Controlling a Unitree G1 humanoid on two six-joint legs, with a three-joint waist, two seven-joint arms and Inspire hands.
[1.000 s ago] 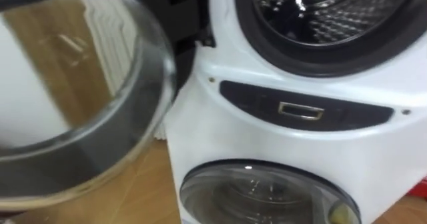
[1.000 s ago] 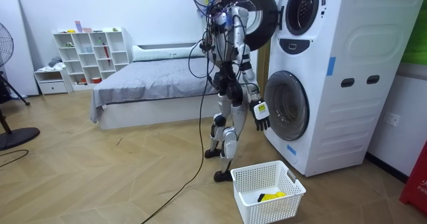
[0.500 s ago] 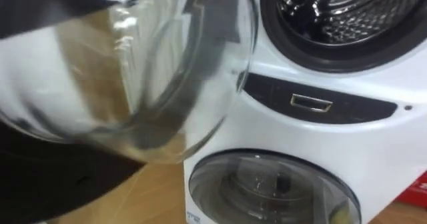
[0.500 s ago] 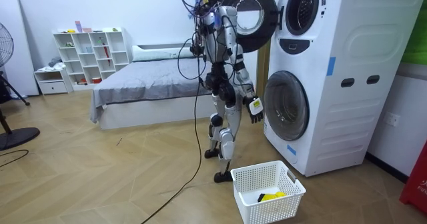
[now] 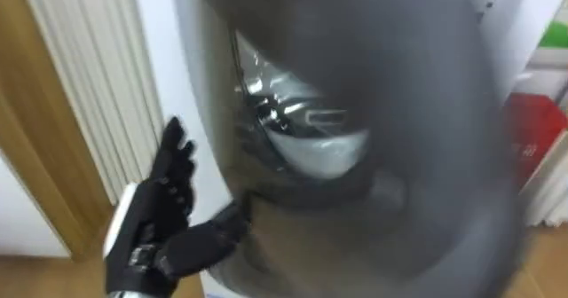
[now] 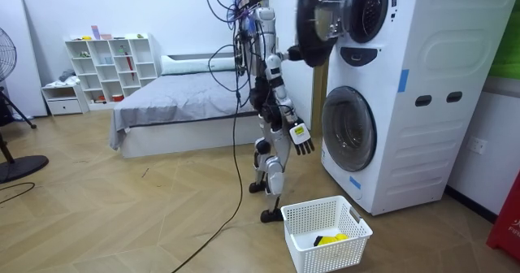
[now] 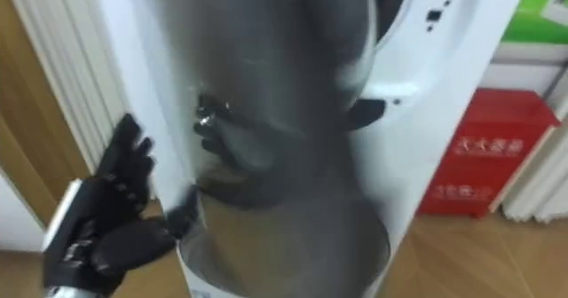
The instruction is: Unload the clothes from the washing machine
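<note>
The left hand (image 5: 153,227), at 8 o'clock in the eye view, holds its fingers straight and apart, with the thumb against the open door (image 5: 417,138) of the upper washing machine (image 6: 406,29). The right hand (image 6: 301,140) hangs with its fingers loose. A yellow garment (image 6: 329,240) lies in the basket (image 6: 302,218), at 5 o'clock in the room view.

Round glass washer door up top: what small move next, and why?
Probably push the round dark-rimmed glass door shut with the left hand, whose straight fingers rest beside its rim. The door hangs across the head's view of the upper drum; the right hand hangs idle.
</note>
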